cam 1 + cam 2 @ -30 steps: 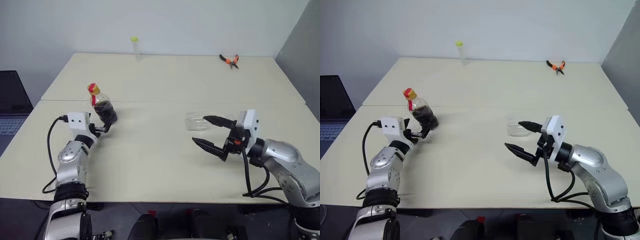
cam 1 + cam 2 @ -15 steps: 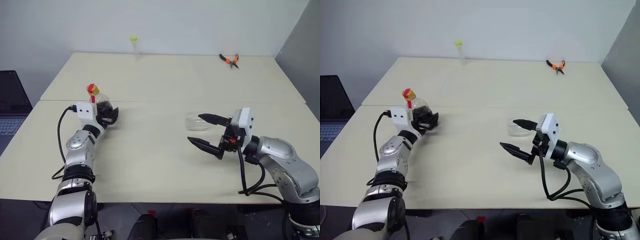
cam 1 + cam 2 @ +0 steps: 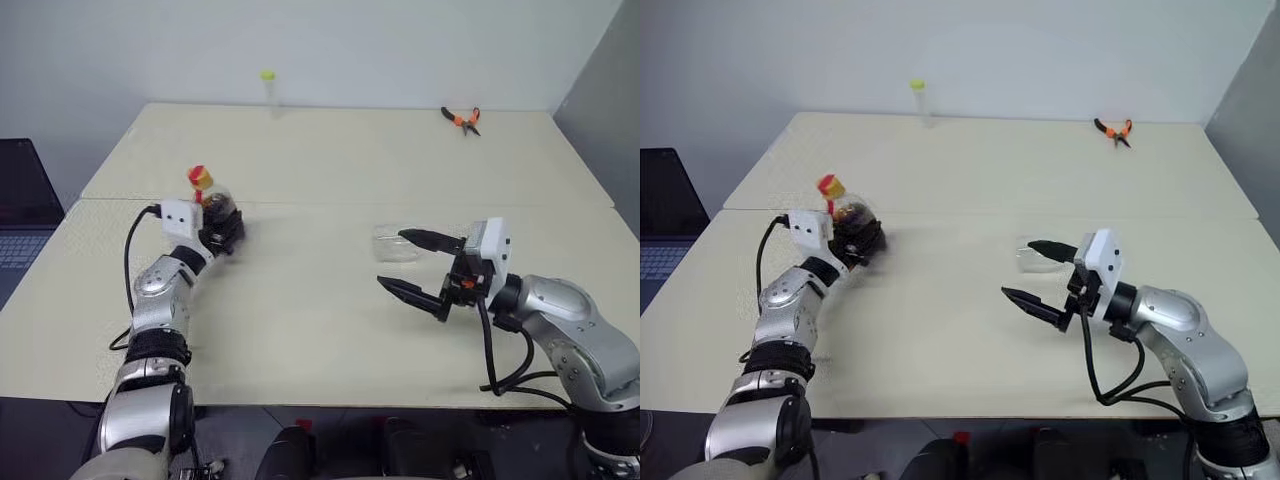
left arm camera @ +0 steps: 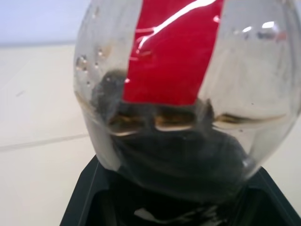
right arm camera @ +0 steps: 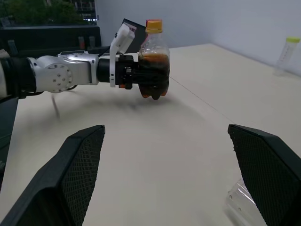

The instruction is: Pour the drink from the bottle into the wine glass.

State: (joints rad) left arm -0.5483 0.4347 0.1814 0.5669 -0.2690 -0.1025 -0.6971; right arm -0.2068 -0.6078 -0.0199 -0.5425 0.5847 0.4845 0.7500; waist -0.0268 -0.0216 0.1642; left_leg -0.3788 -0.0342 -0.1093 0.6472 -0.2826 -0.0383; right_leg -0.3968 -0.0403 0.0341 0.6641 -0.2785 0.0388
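On the desk (image 3: 330, 320) the wine glass (image 3: 395, 243) lies empty at mid-right of the frame, so pouring has not begun. The bottle (image 3: 215, 210), capped and holding its dark drink (image 5: 153, 75), sits at mid-left clamped in the left tool (image 3: 226, 232). The right tool (image 3: 420, 268) gapes wide and empty just beside the glass.

bottle (image 3: 213, 208) left, wine glass (image 3: 392, 243) right

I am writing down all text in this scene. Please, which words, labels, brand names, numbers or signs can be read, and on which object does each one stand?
None can be read.
The bottle has a red label: plain red, no lettering visible.
The left gripper and the right gripper: no markings visible.
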